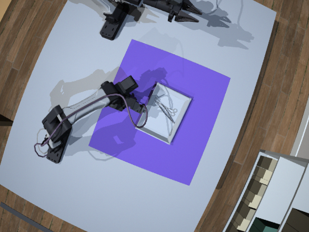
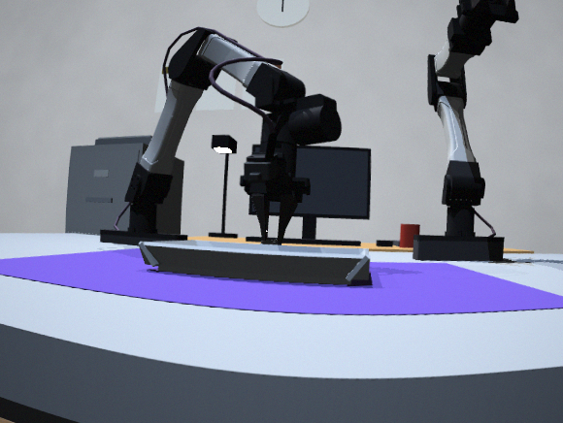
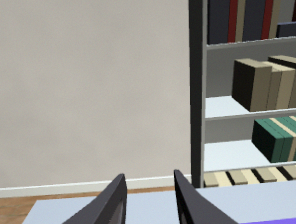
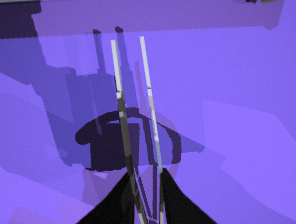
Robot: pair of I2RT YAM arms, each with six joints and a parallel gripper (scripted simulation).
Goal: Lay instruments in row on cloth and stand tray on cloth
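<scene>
The right claw is gripping the tweezers above the purple cloth. The left claw is standing partly open, holding nothing. The tray, with the scissors inside, is resting on the cloth, which is lying flat on the table. A bookshelf is standing beyond; a monitor is standing near a red cup.

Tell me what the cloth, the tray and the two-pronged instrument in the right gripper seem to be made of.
Cloth: probably woven fabric, matte; thin and evenly purple, though no weave shows.
Tray: painted metal or plastic, smooth; pale, rigid, sloping walls.
Two-pronged instrument: likely steel, polished; slim grey prongs with bright patches.
</scene>
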